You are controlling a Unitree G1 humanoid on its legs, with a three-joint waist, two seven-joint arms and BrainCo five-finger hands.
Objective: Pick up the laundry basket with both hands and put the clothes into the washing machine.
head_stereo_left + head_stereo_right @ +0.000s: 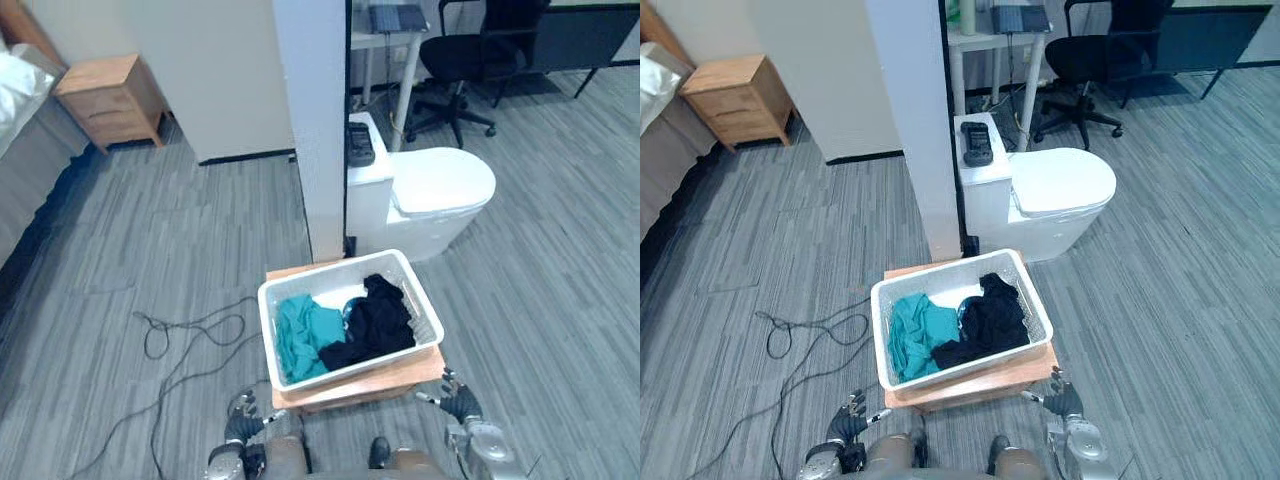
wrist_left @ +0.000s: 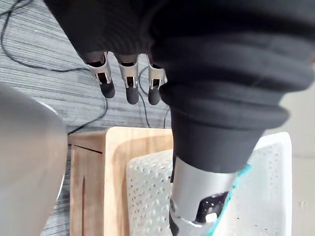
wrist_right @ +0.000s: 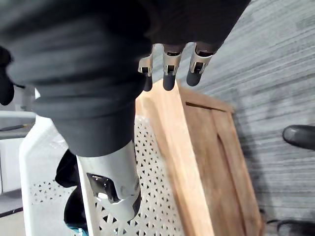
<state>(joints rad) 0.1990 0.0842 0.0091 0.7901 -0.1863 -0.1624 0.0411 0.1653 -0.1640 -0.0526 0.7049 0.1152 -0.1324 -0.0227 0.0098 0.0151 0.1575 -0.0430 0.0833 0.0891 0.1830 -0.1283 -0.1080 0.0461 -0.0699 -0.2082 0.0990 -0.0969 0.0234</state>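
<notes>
The white perforated plastic laundry basket (image 1: 330, 283) sits just ahead, between my left hand (image 1: 243, 420) and right hand (image 1: 462, 402), both loosely spread and empty.

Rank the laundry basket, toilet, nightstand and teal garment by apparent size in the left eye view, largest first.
1. laundry basket and toilet: about alike, so not ranked.
2. nightstand, though it stands farthest from the camera.
3. teal garment.
</notes>
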